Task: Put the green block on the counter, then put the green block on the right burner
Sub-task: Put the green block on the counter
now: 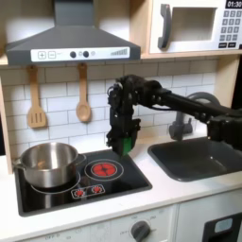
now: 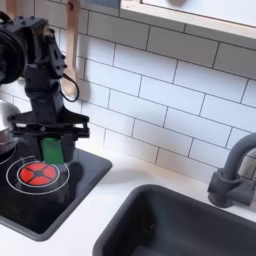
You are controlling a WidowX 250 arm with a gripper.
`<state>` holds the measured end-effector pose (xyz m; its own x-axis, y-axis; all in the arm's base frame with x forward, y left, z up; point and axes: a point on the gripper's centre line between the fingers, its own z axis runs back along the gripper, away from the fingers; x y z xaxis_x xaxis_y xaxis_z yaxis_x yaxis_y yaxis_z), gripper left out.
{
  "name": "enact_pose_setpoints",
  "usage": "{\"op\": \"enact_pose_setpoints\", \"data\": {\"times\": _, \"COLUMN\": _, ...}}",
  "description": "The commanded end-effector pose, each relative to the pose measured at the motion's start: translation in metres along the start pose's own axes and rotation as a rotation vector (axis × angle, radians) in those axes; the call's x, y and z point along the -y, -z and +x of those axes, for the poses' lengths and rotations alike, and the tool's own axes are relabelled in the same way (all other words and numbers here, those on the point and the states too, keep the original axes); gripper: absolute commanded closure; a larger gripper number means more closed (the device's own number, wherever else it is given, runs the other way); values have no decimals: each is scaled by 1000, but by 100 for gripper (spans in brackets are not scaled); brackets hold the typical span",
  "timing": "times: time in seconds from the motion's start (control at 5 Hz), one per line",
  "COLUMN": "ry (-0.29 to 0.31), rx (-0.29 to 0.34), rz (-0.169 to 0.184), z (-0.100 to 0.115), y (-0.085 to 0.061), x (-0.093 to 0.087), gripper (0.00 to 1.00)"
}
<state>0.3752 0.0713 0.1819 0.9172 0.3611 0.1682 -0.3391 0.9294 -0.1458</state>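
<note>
Steel pot [image 1: 49,163] on left burner in first exterior view. Gripper [image 1: 122,145] clamped on green block [image 2: 52,149], held just above back edge of right burner [image 2: 37,175], not touching hob. Counter [image 1: 142,194] pale, beside hob. Sink [image 2: 185,228] further right in both exterior views.

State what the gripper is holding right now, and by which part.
The gripper holds the green block, its fingers pressed on the block's opposite side faces. The block hangs above the right burner; it does not touch the hob.
</note>
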Motion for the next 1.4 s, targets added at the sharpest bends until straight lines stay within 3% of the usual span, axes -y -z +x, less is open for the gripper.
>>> {"op": "enact_pose_setpoints", "data": {"times": 0.0, "ry": 44, "rx": -15, "rz": 5, "z": 2, "y": 26, "x": 20, "gripper": 100}}
{"op": "enact_pose_setpoints", "data": {"times": 0.6, "ry": 76, "rx": -43, "rz": 2, "z": 6, "y": 53, "x": 45, "gripper": 100}}
{"op": "enact_pose_setpoints", "data": {"times": 1.2, "ry": 101, "rx": -44, "rz": -12, "z": 2, "y": 57, "x": 59, "gripper": 100}}
